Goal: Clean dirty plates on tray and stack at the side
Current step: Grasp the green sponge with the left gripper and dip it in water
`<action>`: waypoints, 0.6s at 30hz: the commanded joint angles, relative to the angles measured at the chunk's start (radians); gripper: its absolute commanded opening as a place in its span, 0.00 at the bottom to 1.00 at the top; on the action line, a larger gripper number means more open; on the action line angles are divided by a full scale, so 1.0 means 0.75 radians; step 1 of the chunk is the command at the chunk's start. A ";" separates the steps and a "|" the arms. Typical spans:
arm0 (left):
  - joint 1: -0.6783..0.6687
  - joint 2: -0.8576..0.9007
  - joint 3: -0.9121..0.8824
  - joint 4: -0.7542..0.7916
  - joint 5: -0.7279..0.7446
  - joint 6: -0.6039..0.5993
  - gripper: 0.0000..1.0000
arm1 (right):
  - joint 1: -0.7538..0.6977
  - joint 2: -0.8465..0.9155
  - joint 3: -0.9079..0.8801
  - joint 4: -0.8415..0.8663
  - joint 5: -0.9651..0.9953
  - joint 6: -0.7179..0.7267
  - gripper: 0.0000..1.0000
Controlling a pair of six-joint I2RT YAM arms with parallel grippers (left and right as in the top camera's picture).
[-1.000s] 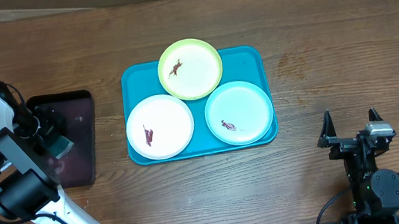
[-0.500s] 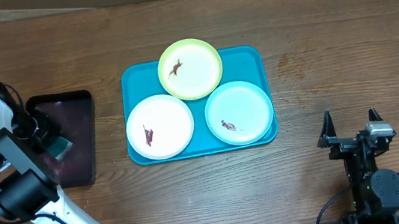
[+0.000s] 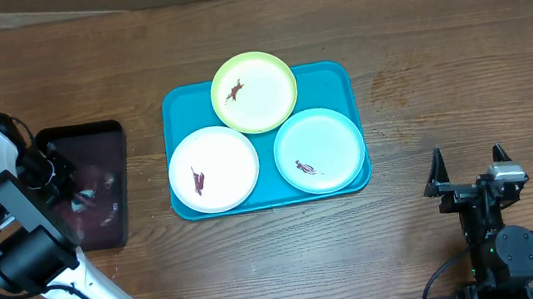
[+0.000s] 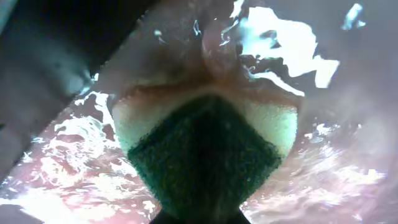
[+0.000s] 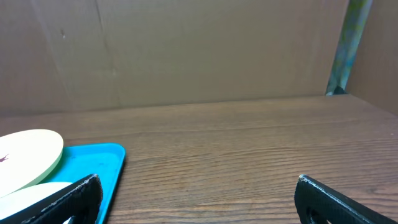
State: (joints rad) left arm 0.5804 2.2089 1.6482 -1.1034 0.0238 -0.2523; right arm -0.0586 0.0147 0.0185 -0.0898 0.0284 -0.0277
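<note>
Overhead, the turquoise tray [image 3: 179,103] sits in the middle of the wooden table [image 3: 455,37] with all three plates on it. The yellow-green plate [image 3: 254,91] is at the far edge and overhangs the rim. The white plate [image 3: 213,169] is at the near left and the light blue plate [image 3: 319,150] at the near right. Each carries a small dark red-brown smear. The three plates lie close together, and I cannot tell whether their rims touch.

Off to the left stands a smaller black tray [image 3: 104,140], and the left gripper [image 3: 78,195] is dipped into it, where the surface glints wet. From the left wrist camera, a sponge [image 4: 205,155] fills the frame, its dark green scouring face towards the lens with pale foam behind it. It is pinched between the closed jaws, with water [image 4: 292,37] splashing bright around it.

The right gripper [image 3: 467,153] rests near the front right of the table, well apart from the turquoise tray, with its jaws spread wide and nothing between them. Its own camera looks across bare wood, with the tray's corner [image 5: 106,163] and two plate edges low on the left.
</note>
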 commanded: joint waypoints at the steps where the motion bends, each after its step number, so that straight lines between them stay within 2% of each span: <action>1: 0.002 0.049 -0.012 -0.011 0.004 0.003 0.53 | -0.006 -0.016 -0.014 0.009 -0.005 -0.009 1.00; 2: 0.002 0.049 -0.012 -0.013 0.004 0.002 1.00 | -0.006 -0.016 -0.014 0.009 -0.005 -0.009 1.00; 10: 0.002 0.049 -0.012 -0.071 0.005 0.003 1.00 | -0.006 -0.016 -0.014 0.009 -0.005 -0.009 1.00; 13: 0.002 0.049 -0.012 -0.089 0.004 0.003 0.84 | -0.006 -0.016 -0.014 0.009 -0.005 -0.009 1.00; 14: 0.002 0.049 -0.012 -0.093 0.004 0.003 0.72 | -0.006 -0.016 -0.014 0.009 -0.005 -0.009 1.00; 17: 0.002 0.049 -0.012 -0.097 0.005 0.002 0.17 | -0.006 -0.016 -0.014 0.009 -0.005 -0.009 1.00; 18: 0.002 0.049 -0.012 -0.099 0.005 0.002 0.05 | -0.006 -0.016 -0.014 0.009 -0.005 -0.009 1.00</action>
State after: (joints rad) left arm 0.5804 2.2131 1.6466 -1.1778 0.0280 -0.2550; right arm -0.0586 0.0147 0.0185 -0.0898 0.0288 -0.0273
